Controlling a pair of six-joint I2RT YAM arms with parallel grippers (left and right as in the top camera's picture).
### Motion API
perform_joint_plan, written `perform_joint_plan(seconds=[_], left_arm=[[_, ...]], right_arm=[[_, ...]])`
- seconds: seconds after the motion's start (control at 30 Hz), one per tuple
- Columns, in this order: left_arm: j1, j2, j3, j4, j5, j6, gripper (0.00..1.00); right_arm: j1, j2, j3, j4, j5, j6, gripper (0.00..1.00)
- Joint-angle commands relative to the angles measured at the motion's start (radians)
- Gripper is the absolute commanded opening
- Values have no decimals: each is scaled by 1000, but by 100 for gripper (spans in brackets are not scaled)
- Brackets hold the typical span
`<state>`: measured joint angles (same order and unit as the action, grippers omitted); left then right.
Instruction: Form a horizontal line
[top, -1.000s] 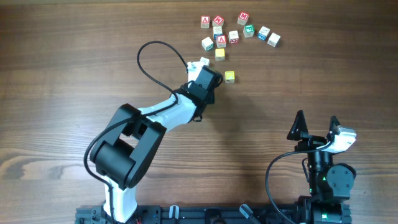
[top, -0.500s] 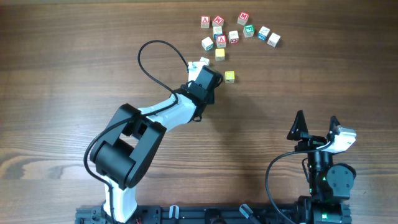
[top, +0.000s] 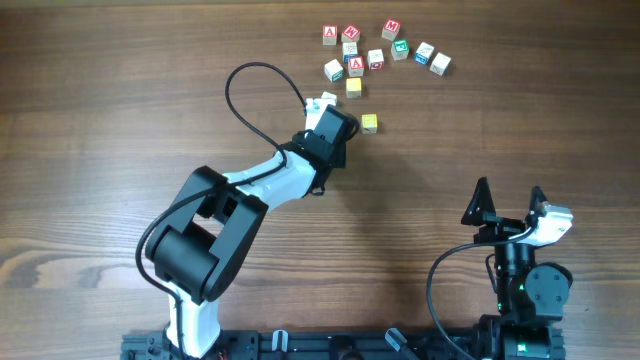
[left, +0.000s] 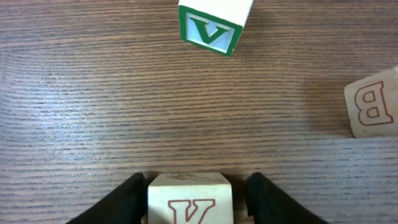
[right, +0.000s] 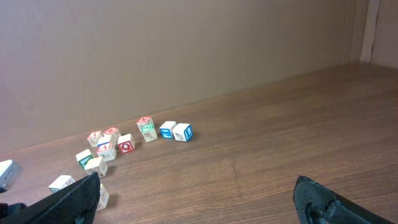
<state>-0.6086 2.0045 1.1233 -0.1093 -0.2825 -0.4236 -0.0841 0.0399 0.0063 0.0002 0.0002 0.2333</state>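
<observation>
My left gripper reaches toward the cube cluster. In the left wrist view its fingers sit on either side of a pale cube with a red V. The cube rests on the table, with a thin gap on the left and a wider one on the right. A yellow cube lies just right of the gripper. No straight row of three cubes shows in any view. My right gripper is open and empty at the near right.
Several loose letter cubes are scattered at the far side of the table, and also show in the right wrist view. A green V cube lies ahead of the left gripper. A red B cube lies to its right.
The left arm's cable loop has shifted slightly to the right. The cubes and both grippers look the same.
</observation>
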Motion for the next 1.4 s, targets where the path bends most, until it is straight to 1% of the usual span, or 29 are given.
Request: perform_joint_plan(seconds=[0.0,0.03,0.13,0.17,0.3,0.43,0.57,0.63,0.67,0.7,0.8,0.87,0.93,0.97,1.0,1.03,1.1,1.17,1.2,1.23,1.27,1.3,1.37], left_arm=[[5,37,-13,-12,24,2,59],[5,37,-13,-12,24,2,65],[5,37,-13,-10,24,2,93],[5,29,-13,-11,25,2,100],[5,-105,-13,-100,25,2,100],[5,-355,-13,-333,24,-3,100],[11,-645,-13,-579,9,-3,100],[27,-747,-13,-668,0,-4,100],[47,-832,-13,-731,-14,-35,100],[63,-895,-13,-765,-45,-79,100],[101,-1036,-13,-789,-109,-135,100],[111,-1109,-13,-807,-108,-135,100],[111,-1137,-13,-852,-108,-135,100],[111,-1143,-13,-914,-108,-135,100],[111,-1142,-13,-941,-104,-135,100],[111,-1135,-13,-986,-92,-135,100],[111,-1118,-13,-1018,-63,-135,100],[111,-1102,-13,-1018,-40,-135,100],[111,-1095,-13,-1018,-40,-135,100],[111,-1088,-13,-1018,-40,-135,100],[111,-1081,-13,-1018,-40,-135,100],[111,-1074,-13,-1018,-40,-135,100],[111,-1060,-13,-1018,-40,-135,100]], right_arm=[[-4,-10,-1,5,-10,5,100],[-4,-10,-1,5,-10,5,100],[-4,-10,-1,5,-10,5,100],[-4,-10,-1,5,-10,5,100],[-4,-10,-1,5,-10,5,100],[-4,-10,-1,5,-10,6,100],[-4,-10,-1,5,-10,5,100],[-4,-10,-1,5,-10,5,100],[-4,-10,-1,5,-10,6,100],[-4,-10,-1,5,-10,5,100],[-4,-10,-1,5,-10,6,100],[-4,-10,-1,5,-10,5,100],[-4,-10,-1,19,-10,6,100],[-4,-10,-1,46,-35,60,100],[-4,-10,-1,40,-61,112,100],[-4,-10,-1,11,-153,319,100],[-4,13,-1,28,-363,636,100],[-4,43,-1,31,-406,790,100],[-4,53,-1,32,-391,845,100],[-4,56,-1,32,-365,929,100],[-4,56,-1,33,-416,1007,100],[-4,56,-1,48,-449,1017,100],[-4,56,-1,122,-523,841,100]])
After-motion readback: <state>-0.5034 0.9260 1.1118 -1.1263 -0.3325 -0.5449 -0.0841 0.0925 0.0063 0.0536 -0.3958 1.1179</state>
